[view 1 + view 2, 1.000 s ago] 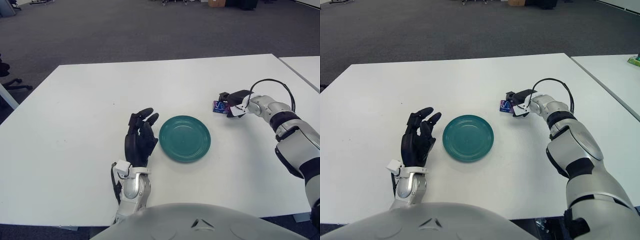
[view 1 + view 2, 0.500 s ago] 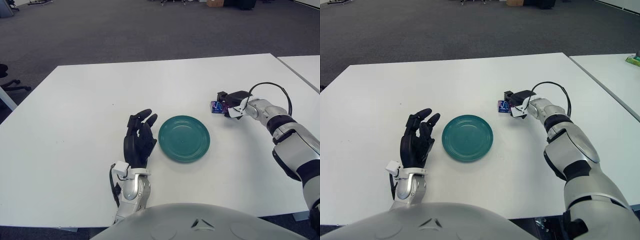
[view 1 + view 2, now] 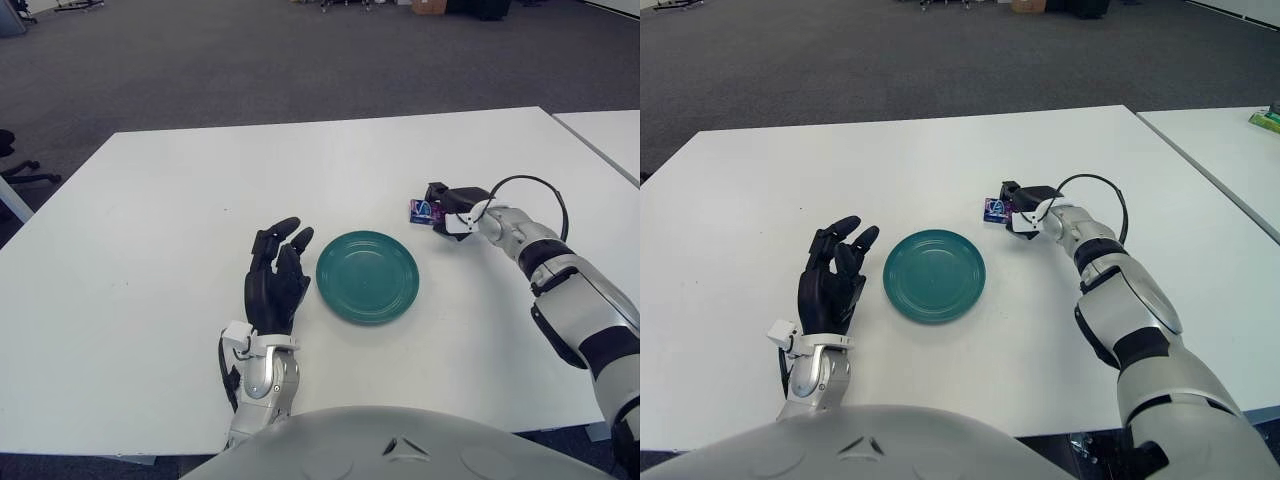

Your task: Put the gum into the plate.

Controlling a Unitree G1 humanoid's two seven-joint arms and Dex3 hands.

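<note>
The right hand is over the table, beyond and to the right of the plate, with its dark fingers closed around the gum. The gum is a small blue and purple pack; it projects from the hand toward the robot's left and appears raised off the table surface, though contact with the surface cannot be ruled out from these views. The pack is near the plate's far right rim but not over the plate. The right forearm runs from the hand back toward the lower right, with a black cable looping above the wrist. The plate is a round teal dish, lying flat near the table's middle, with nothing in it. The left hand is held above the table just beside the plate's left rim, palm facing the plate, its black fingers extended and slightly spread, gripping nothing. Its silver wrist reaches back toward the robot's body at the lower edge of the view. A second table stands to the right, parted from the first by a narrow gap, and carries a small green item at its far edge. Grey carpet lies beyond the tables.
</note>
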